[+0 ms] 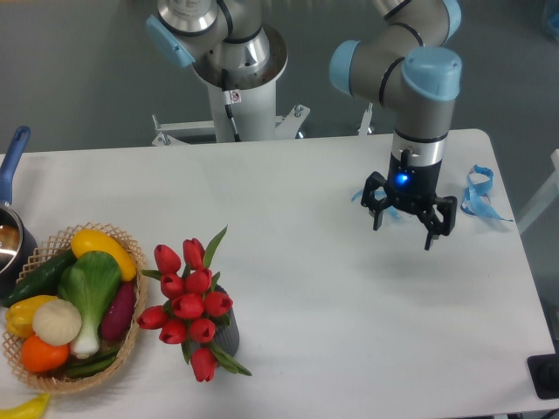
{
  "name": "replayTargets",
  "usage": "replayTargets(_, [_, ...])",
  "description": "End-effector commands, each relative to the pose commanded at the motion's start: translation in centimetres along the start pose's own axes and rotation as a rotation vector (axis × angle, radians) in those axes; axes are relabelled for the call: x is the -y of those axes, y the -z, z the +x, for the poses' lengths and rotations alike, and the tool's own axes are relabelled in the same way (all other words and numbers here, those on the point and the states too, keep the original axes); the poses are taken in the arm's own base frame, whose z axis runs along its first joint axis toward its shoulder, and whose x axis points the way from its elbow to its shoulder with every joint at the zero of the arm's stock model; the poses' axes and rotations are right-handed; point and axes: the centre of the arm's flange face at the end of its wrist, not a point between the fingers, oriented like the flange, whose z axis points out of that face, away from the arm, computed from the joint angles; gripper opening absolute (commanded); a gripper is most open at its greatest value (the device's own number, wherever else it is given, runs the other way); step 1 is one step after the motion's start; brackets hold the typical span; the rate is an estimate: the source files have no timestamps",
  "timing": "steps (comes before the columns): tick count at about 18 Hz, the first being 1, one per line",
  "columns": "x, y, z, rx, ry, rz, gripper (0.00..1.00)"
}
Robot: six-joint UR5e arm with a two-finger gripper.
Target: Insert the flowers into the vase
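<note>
The red tulips (192, 305) stand in the dark grey ribbed vase (225, 333) at about 7 o'clock on the white worktop (314, 340), the closed buds bunched above the mouth, one bud drooping toward the front edge and green leaves poking out at 12 and 5 o'clock. Only a sliver of the vase shows behind the blooms.

Just beside it, at 9 o'clock, a wicker basket (131, 336) holds a yellow pepper, a cucumber, a bok choy, an aubergine, an orange vegetable and a pale round one. At the far left edge sits a pot with a blue handle (12, 157).

The gripper (410, 225) hangs above the worktop at roughly 3 o'clock, well apart from the flowers, pointing down with a blue light glowing on its wrist. Its jaws are spread wide with nothing between them. A blue ribbon (479, 194) lies on the worktop near the right edge, just beyond the gripper.
</note>
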Motion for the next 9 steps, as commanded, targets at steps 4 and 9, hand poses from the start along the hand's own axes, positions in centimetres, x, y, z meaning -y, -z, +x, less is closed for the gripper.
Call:
replayTargets(4, [-0.5, -0.7, 2.0, -0.031, -0.019, -0.139, 1.00])
replayTargets(9, [-0.5, -1.0, 2.3, -0.042, -0.019, -0.141, 1.00])
